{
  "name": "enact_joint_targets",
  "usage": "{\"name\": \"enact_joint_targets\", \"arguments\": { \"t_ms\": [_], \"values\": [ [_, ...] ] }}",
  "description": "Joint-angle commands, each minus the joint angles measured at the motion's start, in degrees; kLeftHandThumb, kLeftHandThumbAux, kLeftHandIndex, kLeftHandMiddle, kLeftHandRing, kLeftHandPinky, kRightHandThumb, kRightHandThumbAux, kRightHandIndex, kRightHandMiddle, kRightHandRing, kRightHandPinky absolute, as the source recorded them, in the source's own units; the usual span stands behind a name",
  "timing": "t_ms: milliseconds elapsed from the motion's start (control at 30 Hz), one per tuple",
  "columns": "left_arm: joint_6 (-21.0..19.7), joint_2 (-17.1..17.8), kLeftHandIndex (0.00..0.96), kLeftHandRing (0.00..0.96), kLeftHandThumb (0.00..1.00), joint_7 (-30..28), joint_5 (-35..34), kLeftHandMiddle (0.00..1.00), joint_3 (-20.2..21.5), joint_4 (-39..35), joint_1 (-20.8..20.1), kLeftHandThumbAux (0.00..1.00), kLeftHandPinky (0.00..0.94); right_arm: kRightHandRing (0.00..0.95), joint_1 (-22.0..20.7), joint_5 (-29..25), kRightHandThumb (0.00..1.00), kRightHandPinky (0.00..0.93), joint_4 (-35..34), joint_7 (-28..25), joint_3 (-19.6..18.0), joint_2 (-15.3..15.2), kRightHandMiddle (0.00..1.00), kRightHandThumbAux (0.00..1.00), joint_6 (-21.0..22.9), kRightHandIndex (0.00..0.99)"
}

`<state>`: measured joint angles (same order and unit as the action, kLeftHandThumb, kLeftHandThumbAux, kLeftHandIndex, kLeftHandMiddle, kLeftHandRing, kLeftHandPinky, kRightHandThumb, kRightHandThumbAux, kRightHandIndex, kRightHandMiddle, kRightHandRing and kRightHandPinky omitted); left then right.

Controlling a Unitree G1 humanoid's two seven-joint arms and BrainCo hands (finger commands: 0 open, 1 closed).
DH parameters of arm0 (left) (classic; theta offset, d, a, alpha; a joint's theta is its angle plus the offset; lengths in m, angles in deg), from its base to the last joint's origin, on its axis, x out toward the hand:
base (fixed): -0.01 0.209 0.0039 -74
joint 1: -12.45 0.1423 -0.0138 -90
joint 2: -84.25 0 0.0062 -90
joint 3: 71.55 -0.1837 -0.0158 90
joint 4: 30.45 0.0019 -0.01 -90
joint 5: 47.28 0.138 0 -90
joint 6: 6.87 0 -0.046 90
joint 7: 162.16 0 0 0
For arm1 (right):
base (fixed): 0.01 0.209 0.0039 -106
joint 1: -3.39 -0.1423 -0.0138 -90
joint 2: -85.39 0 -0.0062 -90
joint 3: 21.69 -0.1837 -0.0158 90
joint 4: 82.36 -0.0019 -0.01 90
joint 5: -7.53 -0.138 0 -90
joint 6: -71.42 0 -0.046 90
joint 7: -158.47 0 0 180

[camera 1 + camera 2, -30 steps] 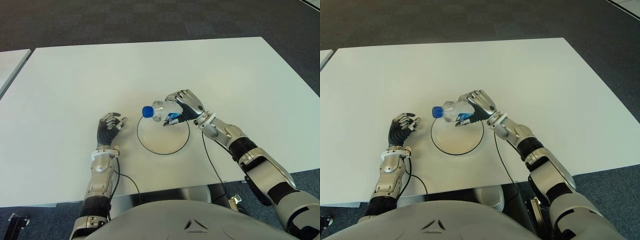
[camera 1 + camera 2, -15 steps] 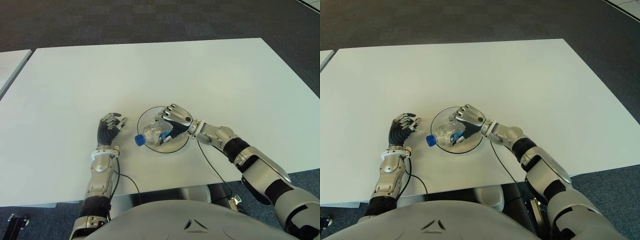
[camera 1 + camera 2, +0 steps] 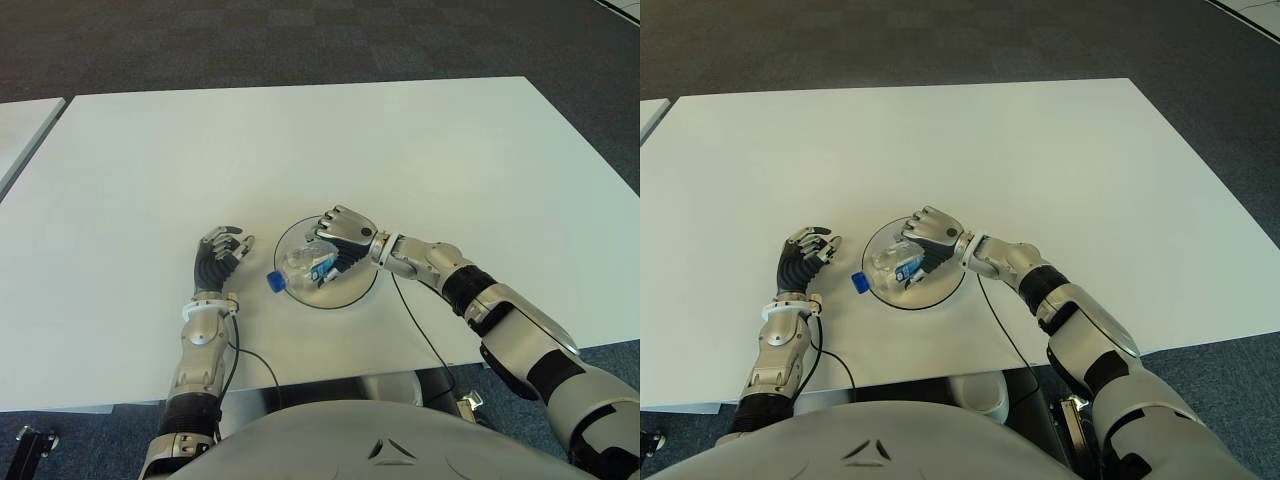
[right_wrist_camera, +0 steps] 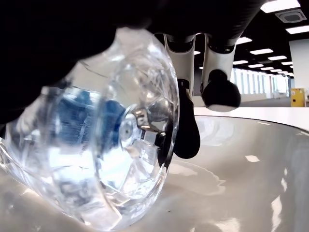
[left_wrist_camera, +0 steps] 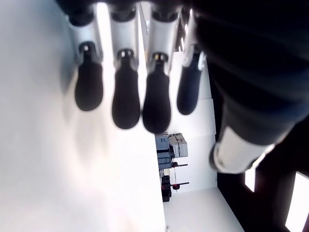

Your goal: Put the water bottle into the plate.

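Eye views: right hand (image 3: 340, 228) wraps its fingers over the clear water bottle (image 3: 303, 265), which lies on its side in the black-rimmed plate (image 3: 355, 297), blue cap (image 3: 272, 281) poking past the plate's left rim. Left hand (image 3: 218, 255) shows left of the plate on the white table (image 3: 450, 150).
Left wrist view: fingers (image 5: 126, 104) loosely curled, holding nothing.
Right wrist view: bottle base touches the plate floor, fingertips (image 4: 186, 130) curl around it.

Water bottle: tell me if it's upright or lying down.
Lying down. The water bottle lies on its side in the plate, cap over the rim, right hand gripping it.
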<state>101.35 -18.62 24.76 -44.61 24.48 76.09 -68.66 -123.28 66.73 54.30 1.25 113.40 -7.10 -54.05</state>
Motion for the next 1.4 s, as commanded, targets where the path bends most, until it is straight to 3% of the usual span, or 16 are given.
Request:
{"name": "enact_joint_targets", "arguments": {
  "t_ms": [33,233,333,433,600,733,1100,1233,1400],
  "values": [
    [-1.1,-0.25,0.433,0.662,0.703,-0.25,-0.37,0.675,0.18,0.72,1.07,0.714,0.648,0.686,2.8,-2.3,0.689,0.661,1.61,-4.3,-0.05,0.0,0.687,0.728,0.29,0.428],
    [-0.95,-0.1,0.433,0.664,0.703,-0.4,-0.48,0.676,0.11,0.73,1.11,0.714,0.647,0.435,2.6,-4.46,0.674,0.457,0.5,-7.87,-0.23,-0.8,0.395,0.731,-0.89,0.411],
    [-0.94,-0.04,0.433,0.664,0.703,-0.37,-0.4,0.676,0.06,0.69,1.15,0.715,0.648,0.311,2.51,-4.77,0.39,0.363,-0.02,-8.96,-0.13,-1.07,0.265,0.71,-0.85,0.244],
    [-1.03,0.01,0.433,0.666,0.703,-0.22,-0.17,0.677,0.01,0.66,1.18,0.715,0.648,0.183,2.25,-4.63,0.29,0.243,-0.22,-9.97,0.1,-1.28,0.153,0.689,-0.54,0.145],
    [-1.23,-0.02,0.433,0.667,0.703,-0.05,-0.05,0.679,0.01,0.6,1.2,0.715,0.647,0.043,2.31,-4.22,0.219,0.083,-0.38,-10.1,0.16,-1.44,0.032,0.651,0.09,0.036],
    [-1.32,-0.05,0.433,0.666,0.703,0.0,-0.04,0.678,0.02,0.54,1.19,0.715,0.644,0.009,2.72,-4.49,0.2,0.017,-0.67,-9.64,-0.23,-1.63,0.006,0.599,0.17,0.007],
    [-1.64,-0.11,0.433,0.663,0.703,0.05,-0.14,0.675,0.1,0.38,1.11,0.714,0.642,0.0,3.35,-5.15,0.23,0.0,-1.92,-9.12,-1.23,-2.37,0.0,0.435,-0.03,0.0],
    [-1.98,-0.17,0.433,0.663,0.702,0.26,-0.04,0.675,0.12,0.18,1.08,0.714,0.647,0.0,4.62,-6.38,0.285,0.0,-4.32,-8.06,-3.01,-3.63,0.0,0.314,-0.09,0.0],
    [-2.54,-0.21,0.433,0.667,0.702,0.31,0.04,0.68,0.1,-0.27,1.21,0.714,0.652,0.0,7.59,-9.28,0.305,0.0,-9.95,-9.5,-6.23,-5.08,0.0,0.23,0.42,0.0]
  ]
}}
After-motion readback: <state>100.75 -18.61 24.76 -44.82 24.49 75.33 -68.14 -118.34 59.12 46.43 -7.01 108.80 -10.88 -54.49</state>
